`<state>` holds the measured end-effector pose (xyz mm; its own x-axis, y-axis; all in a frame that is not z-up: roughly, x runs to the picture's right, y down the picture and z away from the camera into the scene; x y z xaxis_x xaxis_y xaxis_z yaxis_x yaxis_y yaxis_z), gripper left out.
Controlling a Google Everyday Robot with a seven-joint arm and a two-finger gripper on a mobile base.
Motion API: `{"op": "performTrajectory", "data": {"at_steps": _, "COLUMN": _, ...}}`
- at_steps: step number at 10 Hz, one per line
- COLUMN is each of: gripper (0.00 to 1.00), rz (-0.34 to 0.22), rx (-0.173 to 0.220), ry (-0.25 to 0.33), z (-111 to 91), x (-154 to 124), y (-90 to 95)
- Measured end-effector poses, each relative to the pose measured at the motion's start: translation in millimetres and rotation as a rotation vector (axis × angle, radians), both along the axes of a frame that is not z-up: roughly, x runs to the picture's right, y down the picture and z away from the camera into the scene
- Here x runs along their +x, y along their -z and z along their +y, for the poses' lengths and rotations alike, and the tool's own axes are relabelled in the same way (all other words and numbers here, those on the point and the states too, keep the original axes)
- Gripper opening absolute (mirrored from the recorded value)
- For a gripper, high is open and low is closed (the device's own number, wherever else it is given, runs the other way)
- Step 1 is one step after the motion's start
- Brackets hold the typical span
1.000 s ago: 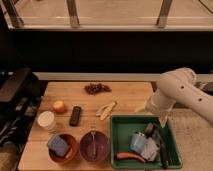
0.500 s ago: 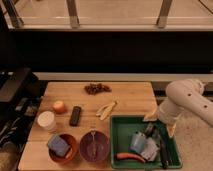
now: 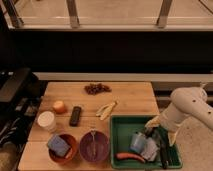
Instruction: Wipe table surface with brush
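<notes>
The end effector (image 3: 159, 130) is seen low over the right part of the tray (image 3: 121, 129), at the 4 o'clock corner of the bench (image 3: 130, 97). It is released. The brush (image 3: 162, 150) lies in the tray, just at its 4 o'clock. A cup (image 3: 137, 142) is found at 8 o'clock, and a remote (image 3: 75, 115) well apart at 9 o'clock.

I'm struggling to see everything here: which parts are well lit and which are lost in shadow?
Camera view: the table surface is warmly lit; the band behind it is almost black; the top strip is pale and bright; the left edge is murky. The gripper hangs over the green tray, by the dark brush lying in it.
</notes>
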<state>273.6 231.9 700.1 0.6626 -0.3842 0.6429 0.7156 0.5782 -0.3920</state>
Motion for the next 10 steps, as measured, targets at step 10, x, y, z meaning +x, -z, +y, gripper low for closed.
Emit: {"op": "performTrajectory", "data": {"at_steps": 10, "gripper": 0.8, "rz": 0.019, "rx": -0.041, "ry": -0.015, "z": 17, "x": 9, "y": -18.7}}
